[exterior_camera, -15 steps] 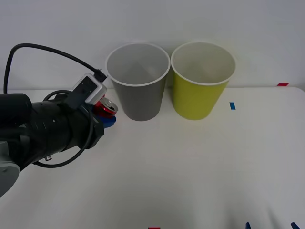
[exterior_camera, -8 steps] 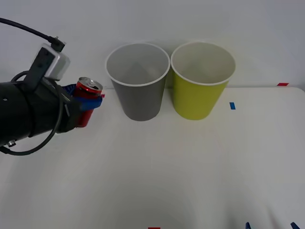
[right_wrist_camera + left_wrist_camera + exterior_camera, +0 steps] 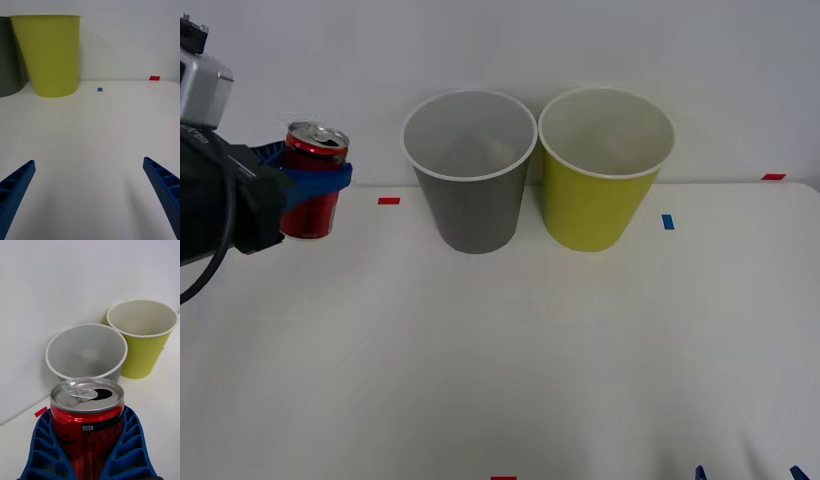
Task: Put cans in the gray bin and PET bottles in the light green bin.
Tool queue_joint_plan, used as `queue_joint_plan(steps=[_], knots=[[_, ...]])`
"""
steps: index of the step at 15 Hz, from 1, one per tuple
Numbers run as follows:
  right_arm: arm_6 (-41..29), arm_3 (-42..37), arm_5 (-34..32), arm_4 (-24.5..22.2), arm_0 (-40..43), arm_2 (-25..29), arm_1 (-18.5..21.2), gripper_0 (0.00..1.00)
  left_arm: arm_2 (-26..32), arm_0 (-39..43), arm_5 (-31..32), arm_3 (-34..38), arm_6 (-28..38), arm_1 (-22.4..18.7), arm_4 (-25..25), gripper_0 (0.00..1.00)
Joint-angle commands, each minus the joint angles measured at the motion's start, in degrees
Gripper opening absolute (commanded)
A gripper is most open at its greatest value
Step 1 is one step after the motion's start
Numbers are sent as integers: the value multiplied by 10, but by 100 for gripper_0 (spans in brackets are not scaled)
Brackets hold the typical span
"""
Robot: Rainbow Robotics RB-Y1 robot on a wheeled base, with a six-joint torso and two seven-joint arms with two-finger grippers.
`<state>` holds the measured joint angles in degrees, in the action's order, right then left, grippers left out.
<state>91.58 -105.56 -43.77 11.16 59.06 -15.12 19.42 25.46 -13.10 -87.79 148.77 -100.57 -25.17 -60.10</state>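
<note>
Red can point(image 3: 312, 186) – silver top; gray bin point(image 3: 470, 170), yellow-green bin point(image 3: 602, 170) – white rims.

Bright, even light washed the white table point(image 3: 580, 340); faint, soft shadows pooled under the bins, and the pictures stayed sharp.

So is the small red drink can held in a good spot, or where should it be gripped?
Yes: the left gripper clamps the upright red drink can round its curved side wall, from the side, leaving the opened silver top free.
</note>
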Motion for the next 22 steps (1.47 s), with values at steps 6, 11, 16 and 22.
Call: queue_joint_plan(steps=[6,11,16,22], knots=[[0,0,0,0,0,0,0,100,2,-102,-2,-62,-5,29,25,0],[0,0,0,0,0,0,0,100,-55,-192,-2,-84,-1,57,132,0],[0,0,0,0,0,0,0,100,-125,-233,44,-146,10,94,215,0],[0,0,0,0,0,0,0,100,-190,-282,178,-313,7,115,227,0]])
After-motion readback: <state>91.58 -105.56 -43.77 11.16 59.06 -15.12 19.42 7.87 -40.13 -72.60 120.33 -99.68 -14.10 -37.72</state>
